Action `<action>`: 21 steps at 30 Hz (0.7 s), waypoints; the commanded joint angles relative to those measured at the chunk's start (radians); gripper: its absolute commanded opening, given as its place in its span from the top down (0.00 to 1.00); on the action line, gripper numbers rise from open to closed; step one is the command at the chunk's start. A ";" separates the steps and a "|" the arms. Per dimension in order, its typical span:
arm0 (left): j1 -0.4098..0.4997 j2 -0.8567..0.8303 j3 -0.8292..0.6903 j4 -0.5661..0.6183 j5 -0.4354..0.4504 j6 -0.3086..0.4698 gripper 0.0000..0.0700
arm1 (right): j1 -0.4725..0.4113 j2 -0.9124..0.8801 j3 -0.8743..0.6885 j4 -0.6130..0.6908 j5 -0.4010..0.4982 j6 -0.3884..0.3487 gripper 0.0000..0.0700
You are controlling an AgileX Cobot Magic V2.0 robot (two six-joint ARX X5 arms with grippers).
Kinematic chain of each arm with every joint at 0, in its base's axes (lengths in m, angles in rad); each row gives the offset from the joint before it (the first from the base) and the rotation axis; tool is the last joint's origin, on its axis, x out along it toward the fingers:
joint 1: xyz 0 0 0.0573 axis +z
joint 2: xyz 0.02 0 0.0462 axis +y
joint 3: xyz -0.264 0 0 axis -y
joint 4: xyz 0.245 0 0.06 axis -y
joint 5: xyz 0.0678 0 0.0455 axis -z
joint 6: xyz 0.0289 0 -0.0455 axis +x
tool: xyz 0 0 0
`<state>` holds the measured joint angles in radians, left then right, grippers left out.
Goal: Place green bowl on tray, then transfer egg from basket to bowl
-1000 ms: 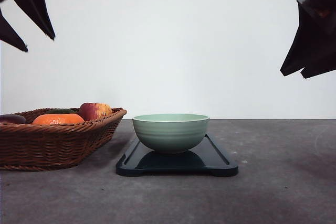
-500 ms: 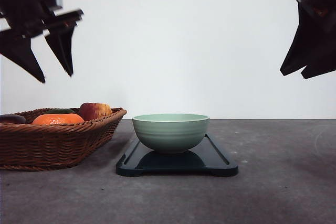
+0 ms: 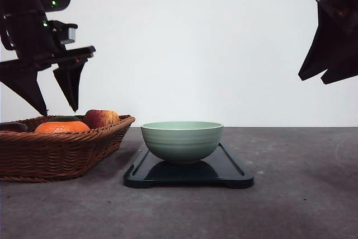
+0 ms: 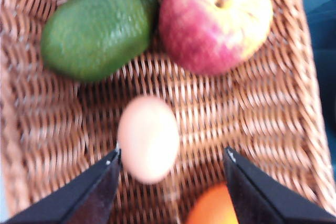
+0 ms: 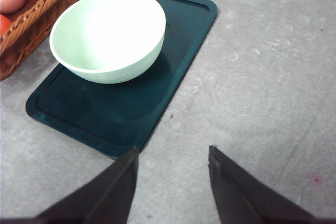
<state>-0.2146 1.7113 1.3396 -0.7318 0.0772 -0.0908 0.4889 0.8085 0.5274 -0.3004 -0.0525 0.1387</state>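
Lowered: left claw now wide open just above basket rim, straddling egg; right claw open

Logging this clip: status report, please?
Left pincer open above egg in basket. Right pincer open, empty. Green bowl on tray. Apple nearby, not blocking.

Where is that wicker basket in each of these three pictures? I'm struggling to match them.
Front view: the basket sits left of the green bowl, below the left gripper.
Left wrist view: its weave lies under the egg and apple.
Right wrist view: its corner is beside the green bowl, next to the tray.
Shared landmark: the apple in the basket.
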 commanded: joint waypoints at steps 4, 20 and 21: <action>-0.003 0.039 0.027 0.023 -0.011 0.028 0.44 | 0.005 0.007 0.002 0.009 0.001 0.011 0.62; -0.001 0.124 0.027 0.046 -0.026 0.046 0.44 | 0.005 0.007 0.002 0.009 0.001 0.011 0.62; -0.001 0.130 0.027 0.047 -0.026 0.046 0.44 | 0.005 0.007 0.002 0.009 0.001 0.011 0.62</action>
<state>-0.2138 1.8151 1.3407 -0.6927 0.0540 -0.0620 0.4889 0.8085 0.5274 -0.3004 -0.0525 0.1387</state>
